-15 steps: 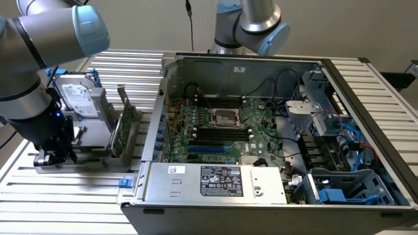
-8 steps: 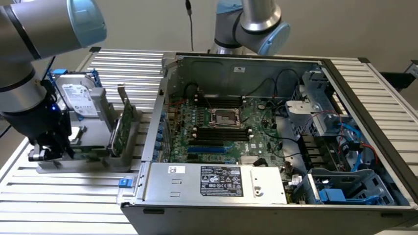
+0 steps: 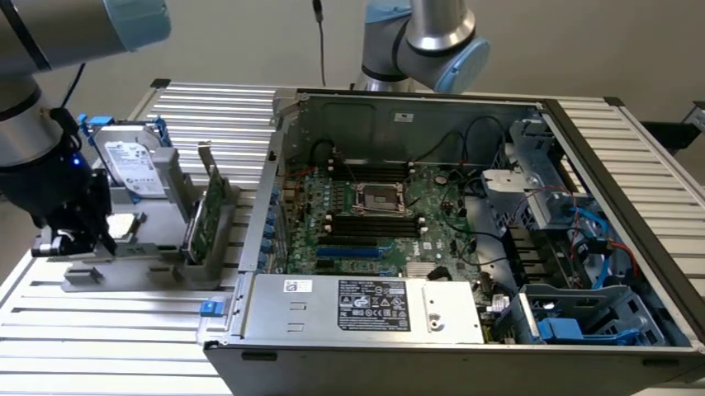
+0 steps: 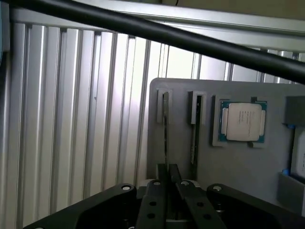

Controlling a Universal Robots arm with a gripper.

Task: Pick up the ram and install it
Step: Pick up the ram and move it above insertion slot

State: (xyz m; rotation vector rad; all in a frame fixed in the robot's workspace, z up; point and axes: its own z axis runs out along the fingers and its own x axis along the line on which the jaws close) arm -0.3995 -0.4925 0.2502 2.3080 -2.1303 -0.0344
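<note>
Ram (image 4: 165, 129) stands on its thin edge in a slot of the grey holder (image 4: 238, 167). The slot is the last one, by the holder's edge. The pincer (image 4: 167, 171) is closed on the ram. Its two black fingers (image 4: 161, 172) press on the stick from both sides near its middle.

A second thin stick (image 4: 195, 133) stands in the next slot, just beside the ram but not touching it. It sits between the ram and a square chip (image 4: 243, 121) with a shiny silver top. The chip lies flat in its own spot on the holder. A black cable (image 4: 167, 36) runs across in front of the wrist camera.

In the exterior view the pincer (image 3: 79, 241) is at nine o'clock in the picture, down on the near end of the holder (image 3: 144, 276). I cannot make out the ram there. The holder rests on a ribbed metal surface (image 3: 111, 330). A drive (image 3: 130, 165) stands at one o'clock from the pincer. A green card (image 3: 207, 210) stands upright at three o'clock from the pincer, on the holder's side nearest the case (image 3: 408, 115). The open case lies at three o'clock from the holder, with the board (image 3: 375, 223) flat inside it.
</note>
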